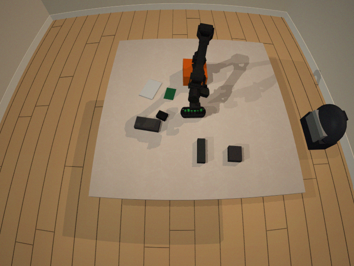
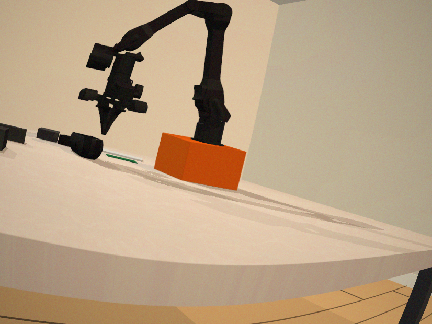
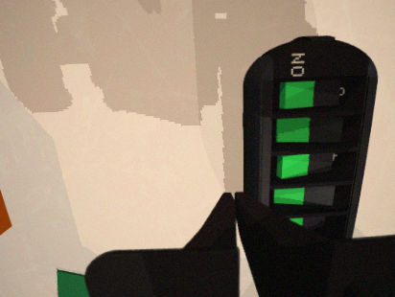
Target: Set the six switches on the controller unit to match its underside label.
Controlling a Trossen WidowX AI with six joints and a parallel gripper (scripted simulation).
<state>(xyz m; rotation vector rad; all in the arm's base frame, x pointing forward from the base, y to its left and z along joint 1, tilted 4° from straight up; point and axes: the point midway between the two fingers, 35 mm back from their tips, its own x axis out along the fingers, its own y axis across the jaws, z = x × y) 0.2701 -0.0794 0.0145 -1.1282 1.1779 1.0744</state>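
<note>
The top view lays out the whole bench (image 1: 137,177). The controller unit (image 1: 193,114) (image 2: 87,145) (image 3: 308,62) sits near the middle of it, at six o'clock from the orange block (image 1: 187,72) (image 2: 212,165) under the arm (image 1: 202,51) (image 2: 215,52). A green square (image 1: 169,93) (image 2: 122,158) (image 3: 72,285) and a white panel (image 1: 150,89) (image 2: 139,159) lie toward ten o'clock from the unit. A small black block (image 1: 162,115) (image 2: 64,140) is at nine o'clock, just beside a long dark block (image 1: 147,124) (image 2: 48,134). An upright-running dark bar (image 1: 201,150) lies near six o'clock, a squarish dark block (image 1: 234,154) toward four.

Only the exterior view shows height: the gripper (image 2: 103,134) (image 3: 232,200) points down above the unit, its fingers brought together with nothing between them, the tips apart from the switches.

The wrist view alone gives the rockers close up, green ends toward nine o'clock and dark ends toward three, with "ON" at the unit's twelve o'clock end. Four rockers (image 3: 297,96) show well; a fifth is partly behind a finger, and the rest of the row is hidden. The numerals are mostly too faint or cut to read. The underside label is out of sight in every view. In the exterior view, two dark blocks are cut off at the nine o'clock edge.
</note>
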